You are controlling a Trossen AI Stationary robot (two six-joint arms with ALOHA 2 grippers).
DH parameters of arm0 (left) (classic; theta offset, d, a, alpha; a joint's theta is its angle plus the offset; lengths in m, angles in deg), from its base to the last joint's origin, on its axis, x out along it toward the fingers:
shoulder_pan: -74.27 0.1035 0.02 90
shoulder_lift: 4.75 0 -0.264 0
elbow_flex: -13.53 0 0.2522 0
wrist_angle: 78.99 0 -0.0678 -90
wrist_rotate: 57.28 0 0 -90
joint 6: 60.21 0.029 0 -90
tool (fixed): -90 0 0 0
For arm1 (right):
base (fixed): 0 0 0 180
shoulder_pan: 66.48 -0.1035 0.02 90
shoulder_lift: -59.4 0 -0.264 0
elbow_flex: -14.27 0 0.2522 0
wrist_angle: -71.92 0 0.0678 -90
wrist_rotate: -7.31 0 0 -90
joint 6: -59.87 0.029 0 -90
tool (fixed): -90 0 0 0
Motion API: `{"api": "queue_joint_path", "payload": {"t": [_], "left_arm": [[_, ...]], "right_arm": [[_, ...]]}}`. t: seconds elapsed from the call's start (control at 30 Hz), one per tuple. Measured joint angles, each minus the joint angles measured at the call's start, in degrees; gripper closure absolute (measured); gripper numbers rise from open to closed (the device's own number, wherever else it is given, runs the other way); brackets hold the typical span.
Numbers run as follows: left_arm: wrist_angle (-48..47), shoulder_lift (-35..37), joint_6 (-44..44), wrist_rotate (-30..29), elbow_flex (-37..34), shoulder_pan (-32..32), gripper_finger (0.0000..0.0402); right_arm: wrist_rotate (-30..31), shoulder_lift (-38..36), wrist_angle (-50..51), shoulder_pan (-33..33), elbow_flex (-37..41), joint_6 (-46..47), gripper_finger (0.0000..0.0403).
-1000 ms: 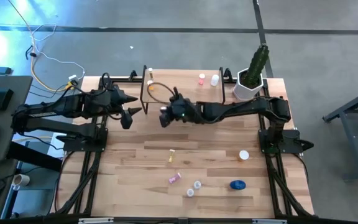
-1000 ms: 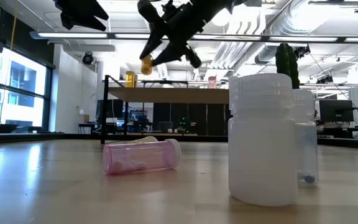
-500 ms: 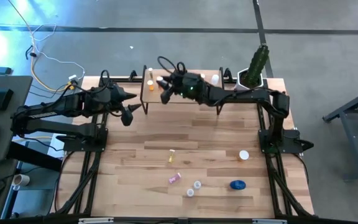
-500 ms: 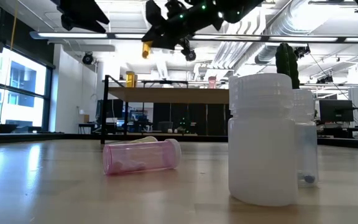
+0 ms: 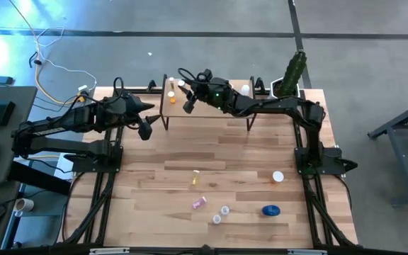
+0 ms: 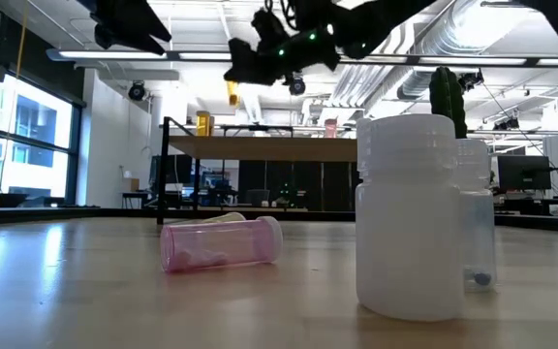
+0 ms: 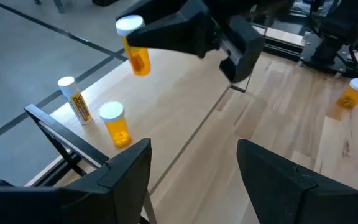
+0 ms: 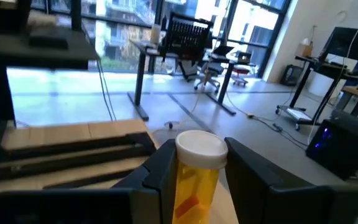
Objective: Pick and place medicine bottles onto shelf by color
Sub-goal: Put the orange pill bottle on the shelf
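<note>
**Carrying an orange bottle to the shelf's orange end**

Looking down from the high view, the right gripper (image 5: 185,95) has swung from mid-table to above the left end of the shelf (image 5: 218,106), just beside the orange bottles (image 5: 172,93) already standing there. The left gripper (image 5: 147,129) waits near the shelf's left leg, unmoved.

In the low view, the carried orange bottle (image 6: 232,93) hangs upright above the shelf board, not yet set down. A pink bottle (image 6: 221,242) lies on its side on the table, and a white bottle (image 6: 405,218) stands close to the camera.

From the left wrist view, the left fingers (image 7: 129,171) stand apart, empty.

In the right wrist view, the fingers (image 8: 160,171) are clamped on the orange bottle's sides.

The placing by colour looks close; lowering remains.
</note>
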Motion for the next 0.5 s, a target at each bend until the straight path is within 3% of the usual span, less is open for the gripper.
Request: {"api": "queue_joint_path", "payload": {"t": [0.5], "left_arm": [[0.0, 0.0, 0.0, -4.5, 0.0, 0.3, 0.0174]], "right_arm": [[-6.3, 5.5, -3.4, 3.2, 0.0, 3.5, 0.0299]]}}
